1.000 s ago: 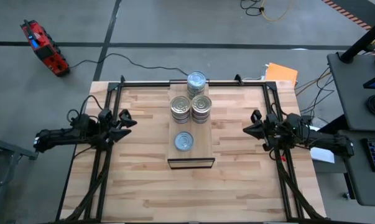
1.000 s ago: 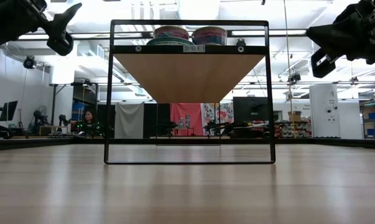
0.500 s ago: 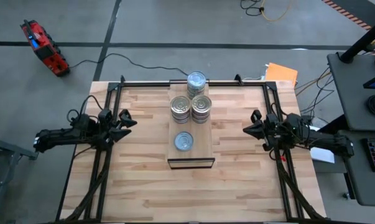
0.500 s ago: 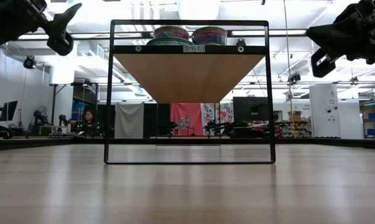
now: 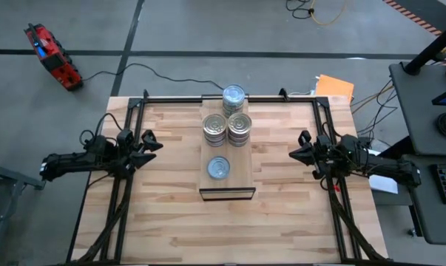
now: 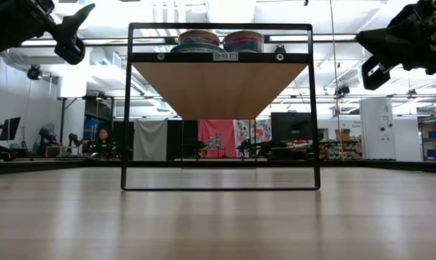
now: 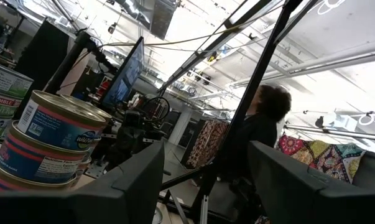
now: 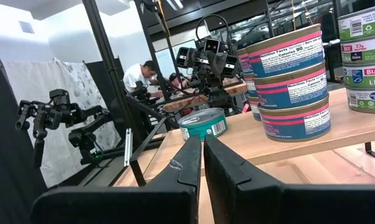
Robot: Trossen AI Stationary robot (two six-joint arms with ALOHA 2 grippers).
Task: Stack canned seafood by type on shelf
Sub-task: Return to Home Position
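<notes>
Table [image 5: 171, 214], tins [image 5: 228, 128] on shelf [image 5: 241, 174] mid, L arm [image 5: 89, 159], R arm [image 5: 356, 157] outboard

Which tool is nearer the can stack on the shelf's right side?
Right. The right tool hangs to the right of that can stack; the left tool hangs beyond the shelf on its other side, the neighbouring stack between.

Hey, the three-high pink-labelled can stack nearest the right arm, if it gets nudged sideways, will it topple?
Likely it shears rather than topples: the pink-labelled stack is three squat tins, each wider than tall. The top tin could slip off, since metal sits on metal. On the flat shelf, rolling seems unlikely.
</notes>
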